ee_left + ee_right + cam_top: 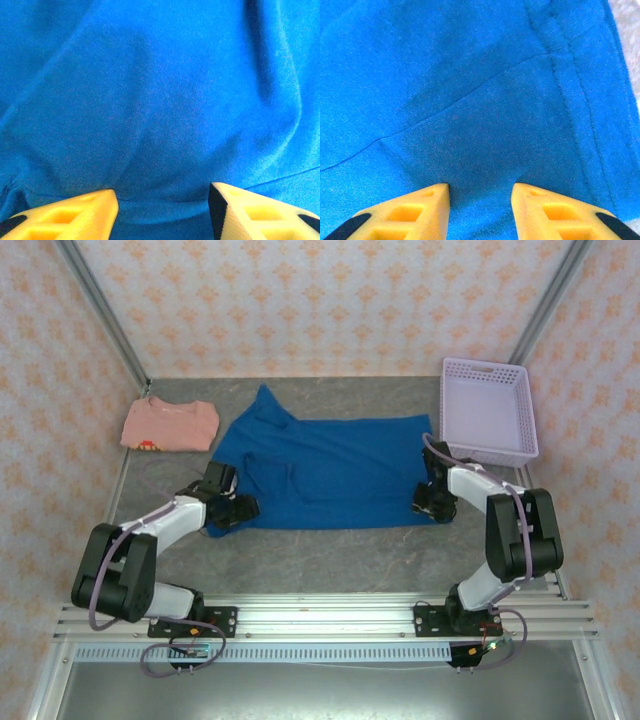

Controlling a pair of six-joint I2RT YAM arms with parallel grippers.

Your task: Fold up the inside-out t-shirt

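Note:
The inside-out t-shirt [330,470] lies spread across the middle of the grey table, royal blue, with one sleeve pointing to the far left. My left gripper [240,508] is down at its near left corner. In the left wrist view the left gripper [164,200] is open, its yellow fingers [85,212] set apart on rumpled blue cloth [160,100]. My right gripper [428,502] is at the shirt's near right corner. The right wrist view has the right gripper [480,192] open and pressed onto the cloth [470,90] next to a stitched hem [580,100].
A folded salmon-pink shirt [170,425] lies at the far left of the table. A lilac plastic basket [485,364] stands at the far right. Bare grey tabletop [330,555] runs between the blue shirt and the arm bases. Patterned walls close in the sides.

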